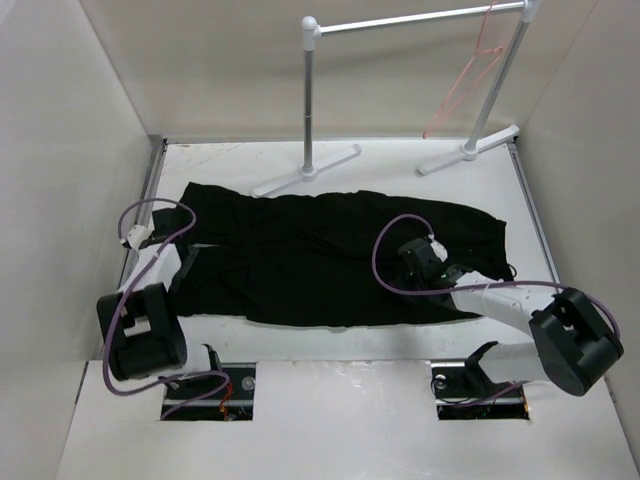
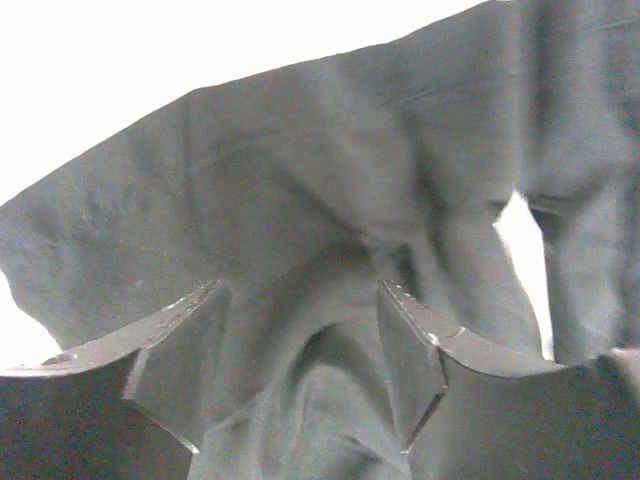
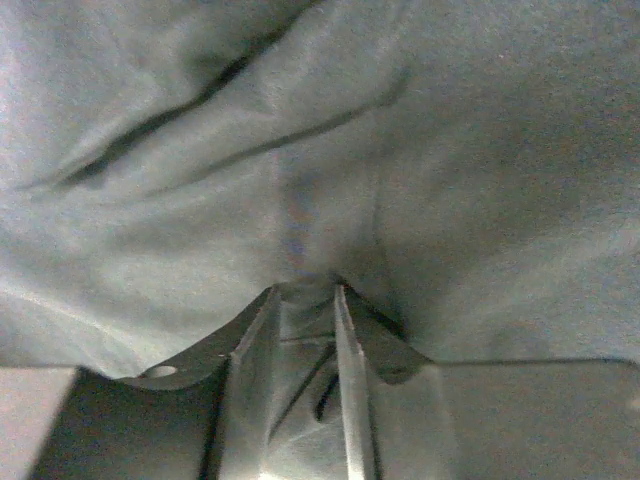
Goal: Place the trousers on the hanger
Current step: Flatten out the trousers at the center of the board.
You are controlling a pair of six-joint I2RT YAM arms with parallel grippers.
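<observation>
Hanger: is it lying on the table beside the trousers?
No, the hanger hangs from the rack's top bar, well behind the trousers.

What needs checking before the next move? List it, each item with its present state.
1. Right pincer shut on the trousers: not ok; jaws slightly open.
2. Left pincer gripping cloth: not ok; jaws stand apart, fabric loose between them.
3. Hanger hanging on the rack: ok.
4. Trousers clear of the rack foot: cannot tell; their far edge lies right by it.
5. Trousers spread flat: not ok; wrinkled around both pincers.
</observation>
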